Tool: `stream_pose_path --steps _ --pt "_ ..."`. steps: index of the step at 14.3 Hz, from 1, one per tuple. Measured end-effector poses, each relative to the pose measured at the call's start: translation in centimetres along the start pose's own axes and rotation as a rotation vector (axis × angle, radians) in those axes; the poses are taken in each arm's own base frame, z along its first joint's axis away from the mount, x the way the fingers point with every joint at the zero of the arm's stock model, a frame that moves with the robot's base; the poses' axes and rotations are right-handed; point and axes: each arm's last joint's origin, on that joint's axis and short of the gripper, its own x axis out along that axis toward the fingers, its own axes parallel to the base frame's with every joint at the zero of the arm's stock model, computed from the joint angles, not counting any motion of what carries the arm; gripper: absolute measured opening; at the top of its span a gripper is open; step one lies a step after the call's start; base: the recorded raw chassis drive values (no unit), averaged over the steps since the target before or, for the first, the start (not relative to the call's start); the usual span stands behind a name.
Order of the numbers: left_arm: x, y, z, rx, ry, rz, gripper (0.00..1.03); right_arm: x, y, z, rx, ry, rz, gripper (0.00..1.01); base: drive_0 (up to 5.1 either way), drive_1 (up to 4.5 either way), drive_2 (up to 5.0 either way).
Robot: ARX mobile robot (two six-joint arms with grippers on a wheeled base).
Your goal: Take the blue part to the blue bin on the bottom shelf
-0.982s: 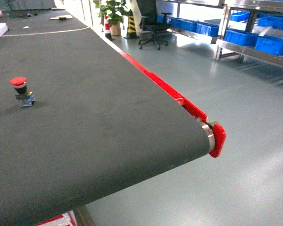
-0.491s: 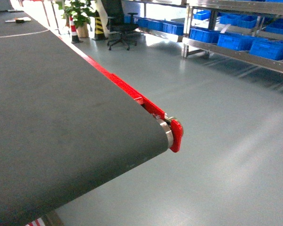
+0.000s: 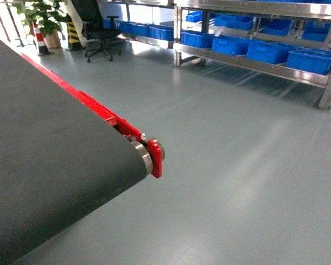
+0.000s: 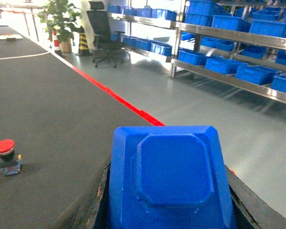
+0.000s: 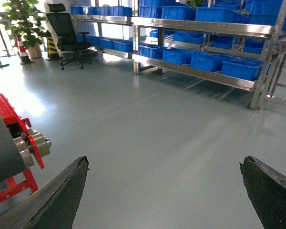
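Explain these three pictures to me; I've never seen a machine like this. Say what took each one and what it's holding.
This is a wheeled robot with two arms, each ending in a gripper. The head camera looks forward over a dark conveyor belt toward steel racks holding blue bins. The left wrist camera looks down its arm: the left gripper is shut on a blue part, which fills the foreground. Behind it, a red push button sits on the belt. The right wrist camera shows the right gripper open and empty, its two dark fingers spread wide above the grey floor.
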Motion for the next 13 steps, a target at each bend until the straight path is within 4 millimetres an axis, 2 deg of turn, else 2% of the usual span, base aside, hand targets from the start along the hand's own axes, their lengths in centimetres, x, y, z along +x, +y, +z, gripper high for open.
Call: stream_pose_path --steps 13 --pt "0.00 0.00 -0.01 0.000 0.001 0.000 0.43 0.00 0.00 0.00 0.000 0.000 0.000 0.98 -1.6 -1.60 -1.6"
